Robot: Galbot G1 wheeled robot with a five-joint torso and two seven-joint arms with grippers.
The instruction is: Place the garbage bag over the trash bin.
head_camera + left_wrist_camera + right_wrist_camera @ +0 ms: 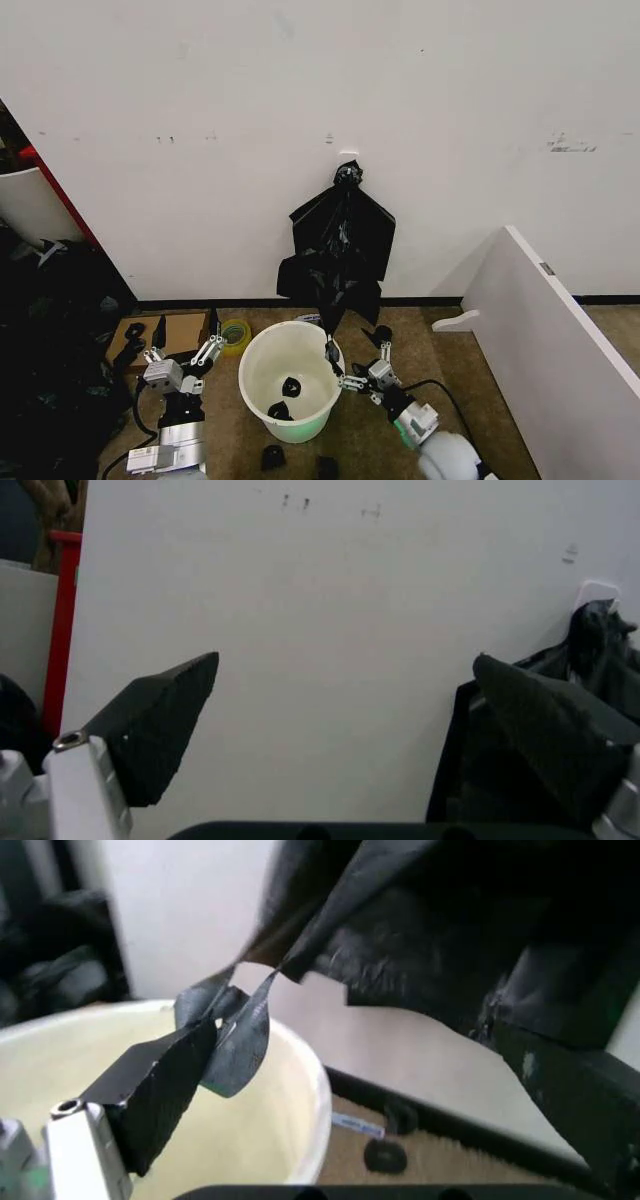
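Reaching up from the lower right of the head view, the right arm angles toward the round white plastic trash bin, and its right gripper sits just beside the bin's right rim with its fingers spread. In the right wrist view a strip of the thin, crinkly black plastic garbage bag drapes over one dark finger, while the other finger stands well apart, so the strip is touched but not pinched. The left arm rises at the lower left of the head view, and the left gripper hovers left of the bin, near a flat brown cardboard piece and a yellow-green tape roll on the floor. Its fingers are spread wide and hold nothing, facing the white wall.

The bin stands upright on the brown carpeted floor, its base pale green, with two small black scraps lying inside at the bottom.

The bag hangs against the wall from a small white hook, above and behind the bin. Its long axis runs vertically: the knotted top is at the hook and the loose lower end points down toward the bin's rim, reaching the right gripper. A large white slanted panel leans at the right.
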